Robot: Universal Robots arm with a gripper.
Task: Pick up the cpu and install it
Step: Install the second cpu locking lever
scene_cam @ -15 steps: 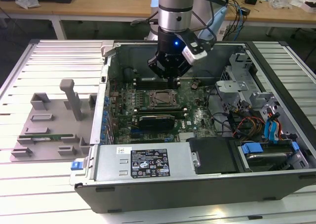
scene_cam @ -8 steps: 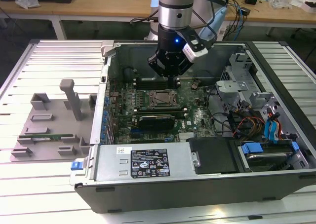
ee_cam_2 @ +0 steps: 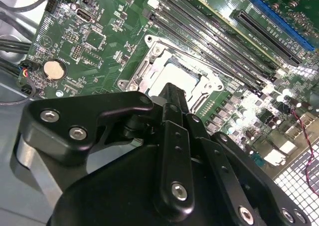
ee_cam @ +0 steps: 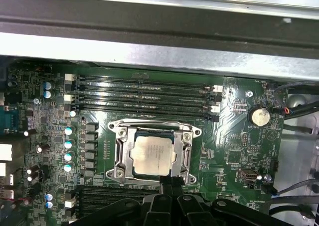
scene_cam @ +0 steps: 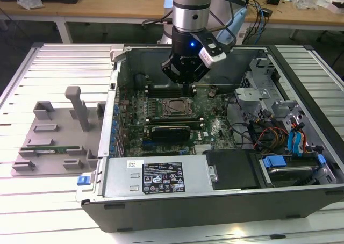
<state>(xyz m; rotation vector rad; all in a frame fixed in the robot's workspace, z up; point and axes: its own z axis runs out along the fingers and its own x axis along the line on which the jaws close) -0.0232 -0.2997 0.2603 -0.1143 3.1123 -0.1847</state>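
The small square silvery-grey metal-topped cpu (ee_cam: pixel 154 155) lies flat inside the metal socket frame (ee_cam: pixel 119 154) on the green motherboard (ee_cam: pixel 234 136) of the open dark computer case (scene_cam: pixel 215 201), which rests on the pale slatted worktop (scene_cam: pixel 48 66). The black gripper (ee_cam: pixel 171 182) hangs over the socket's edge, just beside the chip and holding nothing; its jaws stand pressed together in both wrist views. Black memory slots (ee_cam: pixel 144 94) run alongside the socket.

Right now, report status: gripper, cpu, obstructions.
Gripper above the socket frame, holding nothing visible. Cpu seated in the socket, metal top exposed. Nothing lying on it.
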